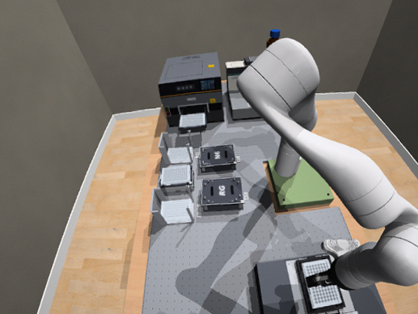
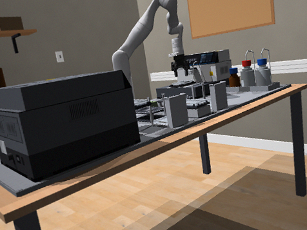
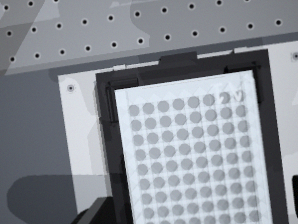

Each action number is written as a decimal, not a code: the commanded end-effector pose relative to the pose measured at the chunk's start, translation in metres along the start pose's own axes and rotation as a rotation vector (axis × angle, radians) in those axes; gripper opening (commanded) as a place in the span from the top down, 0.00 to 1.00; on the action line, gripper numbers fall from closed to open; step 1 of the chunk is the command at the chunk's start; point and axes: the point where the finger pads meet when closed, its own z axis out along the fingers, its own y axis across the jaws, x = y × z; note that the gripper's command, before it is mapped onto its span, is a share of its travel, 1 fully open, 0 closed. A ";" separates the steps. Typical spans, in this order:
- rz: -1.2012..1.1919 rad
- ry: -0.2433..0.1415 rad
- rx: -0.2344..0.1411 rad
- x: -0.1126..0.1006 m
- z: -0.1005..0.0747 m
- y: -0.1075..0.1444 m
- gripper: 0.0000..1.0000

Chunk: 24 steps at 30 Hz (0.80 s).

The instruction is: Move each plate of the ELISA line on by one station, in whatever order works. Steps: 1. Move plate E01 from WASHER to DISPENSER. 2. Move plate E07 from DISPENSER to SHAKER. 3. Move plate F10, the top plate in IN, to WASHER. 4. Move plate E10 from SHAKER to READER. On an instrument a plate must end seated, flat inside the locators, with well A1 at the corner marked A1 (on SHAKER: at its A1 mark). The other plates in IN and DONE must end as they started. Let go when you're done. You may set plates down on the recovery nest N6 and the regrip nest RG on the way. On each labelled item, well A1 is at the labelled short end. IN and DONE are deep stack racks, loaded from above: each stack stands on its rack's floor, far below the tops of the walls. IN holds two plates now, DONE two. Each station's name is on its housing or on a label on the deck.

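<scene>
A white well plate [image 1: 315,267] [image 3: 195,150] lies in the black nest [image 1: 301,288] [image 3: 105,130] of the instrument at the front right of the deck; a small label sits at its far short end, too blurred to read. My gripper [image 1: 324,279] [image 2: 181,68] is open, a little above the middle of this plate, with nothing between the fingers. Another plate [image 1: 192,121] lies on the tray of the black instrument [image 1: 190,79] at the back. A plate [image 1: 175,175] sits on the station between the two racks. Plates show inside the far rack [image 1: 178,155] and the near rack [image 1: 177,211].
The nests N6 [image 1: 217,156] and RG [image 1: 221,191] stand bare beside the racks. A pale instrument [image 1: 240,102] stands at the back, partly behind my arm. Bottles [image 2: 247,72] stand near the table's far end. The arm's green base [image 1: 304,188] is mid-deck.
</scene>
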 end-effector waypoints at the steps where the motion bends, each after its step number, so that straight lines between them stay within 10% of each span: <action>1: 0.000 -0.002 0.000 0.000 -0.004 0.000 0.00; 24: 0.000 -0.002 0.000 0.000 -0.032 0.000 0.00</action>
